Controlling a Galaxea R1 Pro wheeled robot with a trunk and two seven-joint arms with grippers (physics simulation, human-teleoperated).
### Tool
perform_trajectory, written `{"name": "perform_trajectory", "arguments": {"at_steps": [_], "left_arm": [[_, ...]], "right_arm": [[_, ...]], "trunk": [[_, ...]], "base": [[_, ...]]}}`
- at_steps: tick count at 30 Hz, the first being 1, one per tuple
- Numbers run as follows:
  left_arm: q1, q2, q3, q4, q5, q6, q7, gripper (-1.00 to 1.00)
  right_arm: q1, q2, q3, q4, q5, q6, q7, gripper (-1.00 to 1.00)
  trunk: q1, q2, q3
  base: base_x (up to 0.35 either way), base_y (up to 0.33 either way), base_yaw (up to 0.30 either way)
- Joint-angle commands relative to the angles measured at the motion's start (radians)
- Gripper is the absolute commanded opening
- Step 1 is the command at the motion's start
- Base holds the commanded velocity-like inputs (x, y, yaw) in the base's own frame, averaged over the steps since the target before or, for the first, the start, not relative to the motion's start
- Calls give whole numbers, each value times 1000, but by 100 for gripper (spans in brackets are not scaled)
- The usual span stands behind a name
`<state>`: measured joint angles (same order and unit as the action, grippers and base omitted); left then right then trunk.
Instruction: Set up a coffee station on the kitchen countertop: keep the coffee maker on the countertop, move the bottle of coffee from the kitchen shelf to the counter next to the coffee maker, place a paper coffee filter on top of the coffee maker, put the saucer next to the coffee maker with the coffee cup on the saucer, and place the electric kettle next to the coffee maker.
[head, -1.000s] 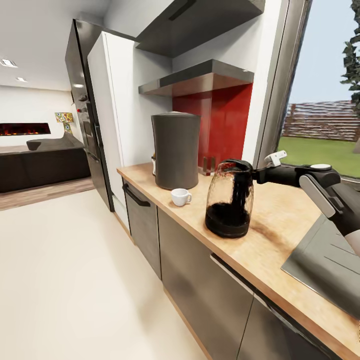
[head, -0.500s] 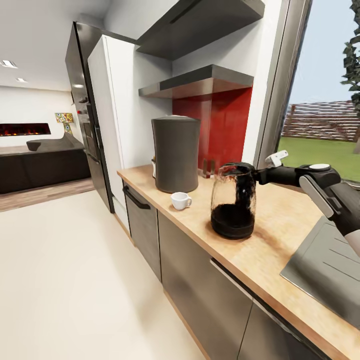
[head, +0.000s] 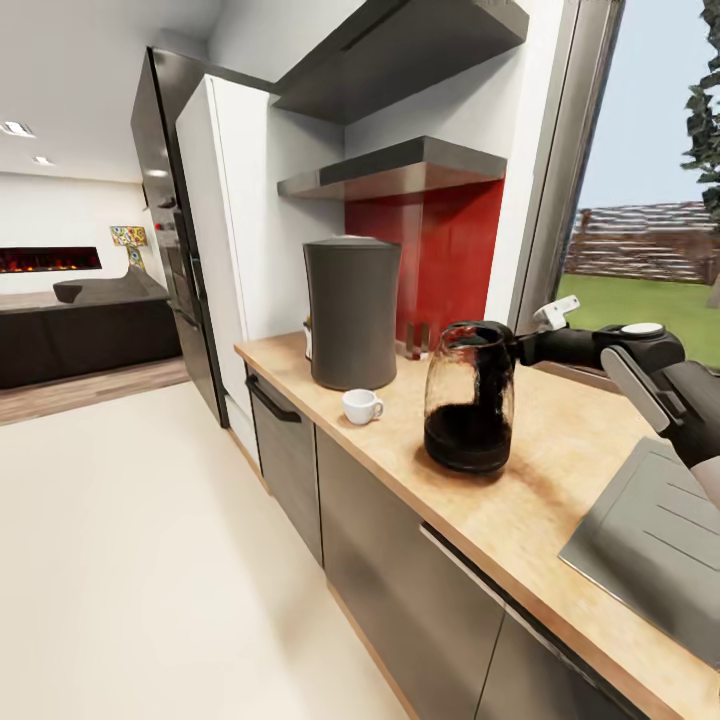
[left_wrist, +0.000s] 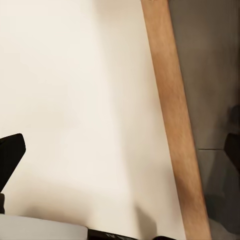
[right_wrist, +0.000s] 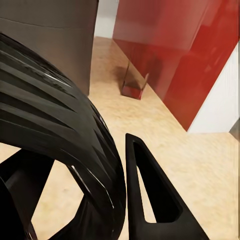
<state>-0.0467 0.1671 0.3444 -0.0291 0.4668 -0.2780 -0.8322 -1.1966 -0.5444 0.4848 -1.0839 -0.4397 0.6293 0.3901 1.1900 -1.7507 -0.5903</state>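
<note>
One rounded clear-glass electric kettle (head: 470, 410) with black base is held upright at frame centre just above light-brown wood-grain countertop (head: 560, 450), right gripper (head: 508, 348) clamped on its handle. Small white cup (head: 360, 405) and tall dark-grey coffee maker (head: 351, 305) sit just left. Left gripper (left_wrist: 120, 155) spread wide over floor. Risk: sideways push tips kettle or knocks cup off edge.

We cannot see the right gripper's fingertips in the head view: the rounded clear-glass kettle with a black base (head: 470, 410) hides them. The grey sink (head: 655, 545) is cut off at the frame's right edge. A small brown object (head: 308, 322) peeks from behind the tall dark-grey coffee maker (head: 352, 305), too hidden to identify.
</note>
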Motion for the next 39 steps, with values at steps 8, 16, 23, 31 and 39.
{"name": "perform_trajectory", "arguments": {"at_steps": [8,16,23,31,39], "left_arm": [[-1,0,7,1,-8,-6,-3,100],[-1,0,7,1,-8,-6,-3,100],[-1,0,8,1,-8,-6,-4,100],[-1,0,8,1,-8,-6,-4,100],[-1,0,8,1,-8,-6,-4,100]], "right_arm": [[-1,-2,-24,-1,-5,4,1,-100],[-1,-2,-33,0,-5,4,2,-100],[-1,-1,-34,1,-5,4,3,-100],[-1,0,-32,1,-7,4,6,-100],[-1,-1,-32,1,-7,4,7,-100]], "trunk": [[-31,56,24],[-46,84,37],[-46,84,37],[-46,84,38],[-46,84,44]], "base": [[0,0,0],[0,0,0],[0,0,0],[107,100,-60],[13,13,-233]]}}
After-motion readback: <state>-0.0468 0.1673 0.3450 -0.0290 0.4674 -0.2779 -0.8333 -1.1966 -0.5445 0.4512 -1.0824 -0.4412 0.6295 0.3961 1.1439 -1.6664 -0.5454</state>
